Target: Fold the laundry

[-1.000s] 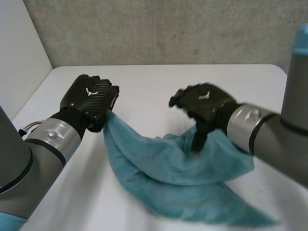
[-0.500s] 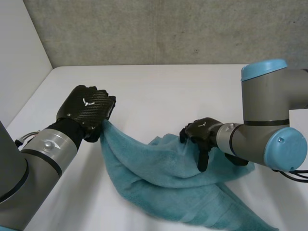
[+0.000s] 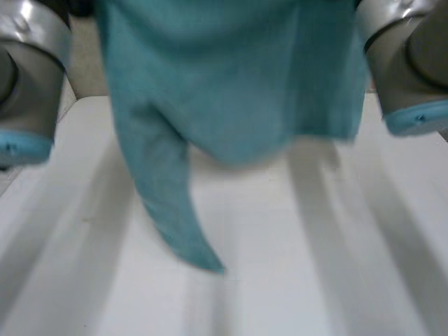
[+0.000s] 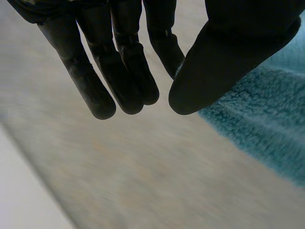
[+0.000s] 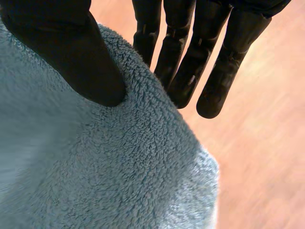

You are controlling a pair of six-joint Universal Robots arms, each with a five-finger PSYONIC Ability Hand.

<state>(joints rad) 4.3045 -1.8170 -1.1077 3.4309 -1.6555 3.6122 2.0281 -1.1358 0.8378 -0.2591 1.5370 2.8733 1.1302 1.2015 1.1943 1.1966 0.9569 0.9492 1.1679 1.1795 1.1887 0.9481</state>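
Observation:
A teal towel [image 3: 231, 91] hangs spread in the air between my two raised arms, with one long corner trailing down toward the white table [image 3: 315, 266]. In the left wrist view my left hand [image 4: 228, 52] has its thumb pressed to its fingers, pinching the towel's edge [image 4: 267, 124], which runs out beside the thumb. My right hand [image 5: 71, 52] pinches another top part of the towel [image 5: 119, 171], thumb on the near face and fingers [image 5: 190, 71] behind the edge. My left arm [image 3: 28, 77] and right arm [image 3: 406, 63] flank the cloth.
A grey wall stands behind the table. The white tabletop lies bare below the hanging towel.
The towel has come up off the table and now hangs between both raised arms. My right hand, open on the cloth before, has closed on it. The left kept its grip.

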